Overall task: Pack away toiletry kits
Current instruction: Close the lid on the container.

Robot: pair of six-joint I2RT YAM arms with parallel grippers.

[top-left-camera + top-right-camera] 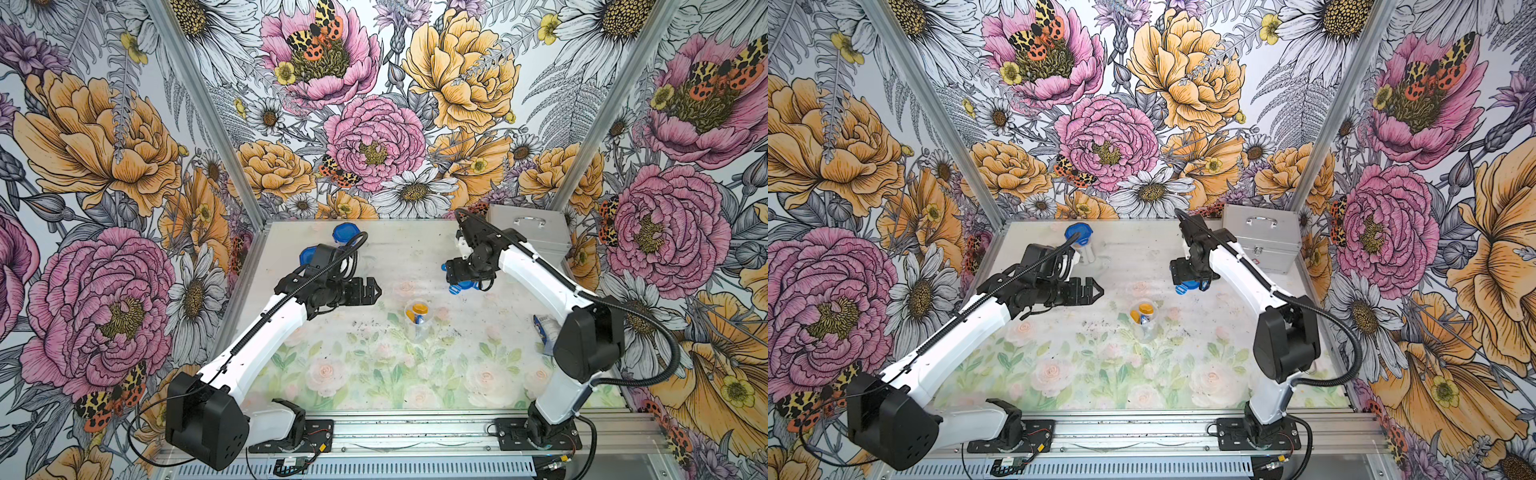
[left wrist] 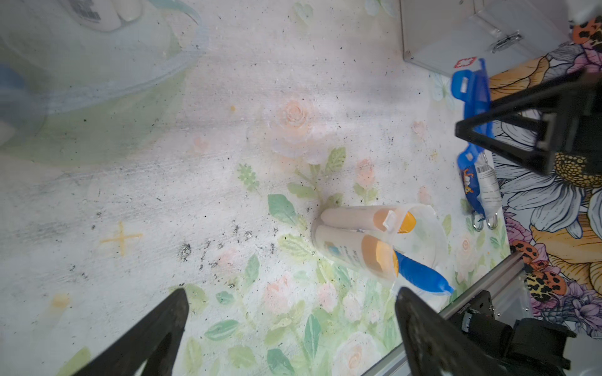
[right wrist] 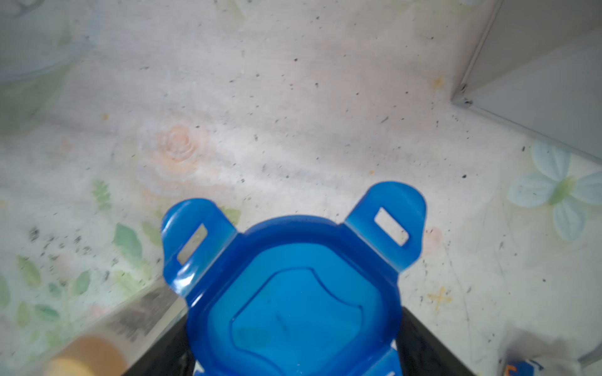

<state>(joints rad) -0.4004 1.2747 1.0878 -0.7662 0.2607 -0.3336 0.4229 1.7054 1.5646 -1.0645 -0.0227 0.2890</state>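
Note:
A clear plastic cup (image 1: 417, 318) (image 1: 1144, 316) stands open at mid-table with two white gold-capped bottles (image 2: 351, 242) and a blue toothbrush (image 2: 420, 275) in it. My right gripper (image 1: 459, 279) (image 3: 293, 351) hangs just behind and to the right of the cup, shut on a blue four-tabbed lid (image 1: 464, 286) (image 1: 1190, 286) (image 3: 293, 293), its black fingers against the lid's two sides. To the left of the cup, my left gripper (image 1: 370, 291) (image 2: 291, 293) is above the table and wide open, with nothing between its fingers. Two lidded kits stand at the back left, partly behind the left arm.
A silver metal case (image 1: 528, 232) (image 1: 1262, 239) with a handle stands shut in the back right corner. A small blue and white packet (image 1: 545, 332) (image 2: 479, 185) lies by the right wall, half hidden by the right arm. An aluminium rail (image 1: 415, 428) runs along the front edge.

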